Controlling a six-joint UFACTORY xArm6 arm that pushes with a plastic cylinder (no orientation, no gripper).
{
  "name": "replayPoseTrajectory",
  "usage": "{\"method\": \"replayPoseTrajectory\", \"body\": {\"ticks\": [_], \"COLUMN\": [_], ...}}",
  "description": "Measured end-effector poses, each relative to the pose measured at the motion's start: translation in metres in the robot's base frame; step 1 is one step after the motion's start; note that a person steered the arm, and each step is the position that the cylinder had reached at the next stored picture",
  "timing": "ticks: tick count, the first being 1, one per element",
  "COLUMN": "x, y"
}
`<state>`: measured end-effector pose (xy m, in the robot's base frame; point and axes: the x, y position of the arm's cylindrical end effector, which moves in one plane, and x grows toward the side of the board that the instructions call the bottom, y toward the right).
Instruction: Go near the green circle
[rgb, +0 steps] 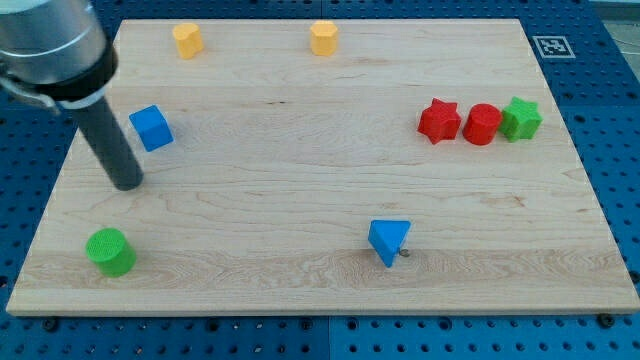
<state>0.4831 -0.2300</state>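
Observation:
The green circle (110, 250) is a short green cylinder near the board's bottom left corner. My tip (127, 184) is the lower end of the dark rod that comes down from the view's top left. It stands above and slightly right of the green circle, a short gap apart from it. A blue cube (151, 127) sits just above and right of my tip.
Two yellow blocks (187, 40) (323, 37) sit near the top edge. A red star (439, 120), a red cylinder (482, 124) and a green star (520, 118) form a row at the right. A blue triangle (388, 241) lies at bottom centre. The wooden board (300, 150) is edged by blue pegboard.

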Motion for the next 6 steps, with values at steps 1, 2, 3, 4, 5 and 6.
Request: {"method": "replayPoseTrajectory", "body": {"ticks": [1, 2, 3, 4, 5, 6], "x": [0.0, 0.0, 0.005, 0.037, 0.068, 0.098], "y": [-0.039, -0.07, -0.075, -0.075, -0.073, -0.048]}}
